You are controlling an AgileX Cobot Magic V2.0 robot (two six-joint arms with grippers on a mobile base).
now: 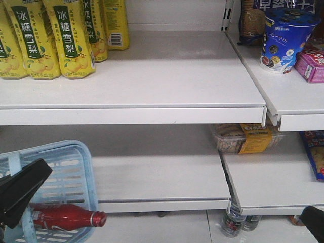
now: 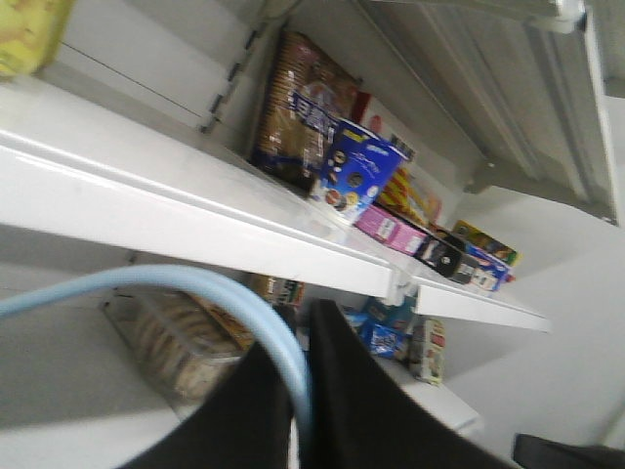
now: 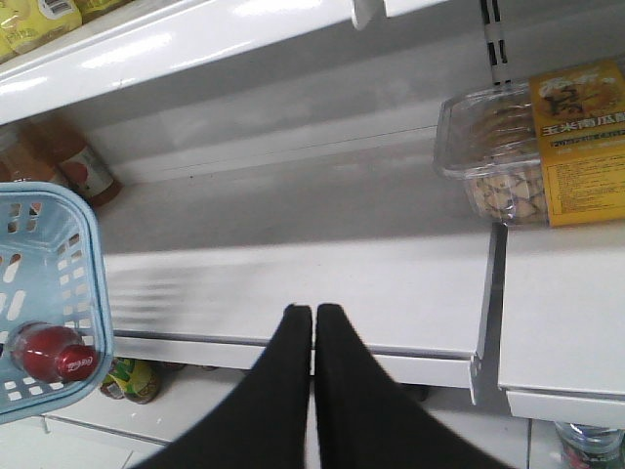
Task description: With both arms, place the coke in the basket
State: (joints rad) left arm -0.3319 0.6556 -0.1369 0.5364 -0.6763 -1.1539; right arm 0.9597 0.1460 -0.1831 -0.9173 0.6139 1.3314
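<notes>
The coke (image 1: 66, 217) lies on its side in the light blue basket (image 1: 71, 162) at the lower left, red cap pointing right. The right wrist view shows the coke (image 3: 54, 357) in front of the slotted wall of the basket (image 3: 88, 254). My left gripper (image 1: 30, 182) is over the basket. In the left wrist view this left gripper (image 2: 303, 322) is shut on the basket's pale blue handle (image 2: 195, 283), which runs between its fingers. My right gripper (image 3: 313, 311) is shut on nothing, in front of the lower shelf and right of the basket. Only a black corner of the right arm (image 1: 314, 223) shows in the front view.
Yellow drink bottles (image 1: 50, 35) stand on the upper shelf (image 1: 131, 114). A blue snack cup (image 1: 283, 40) and a pink box (image 1: 311, 63) sit at the upper right. A clear biscuit box (image 1: 248, 137) lies on the lower shelf. Bottles (image 1: 235, 220) stand on the floor level.
</notes>
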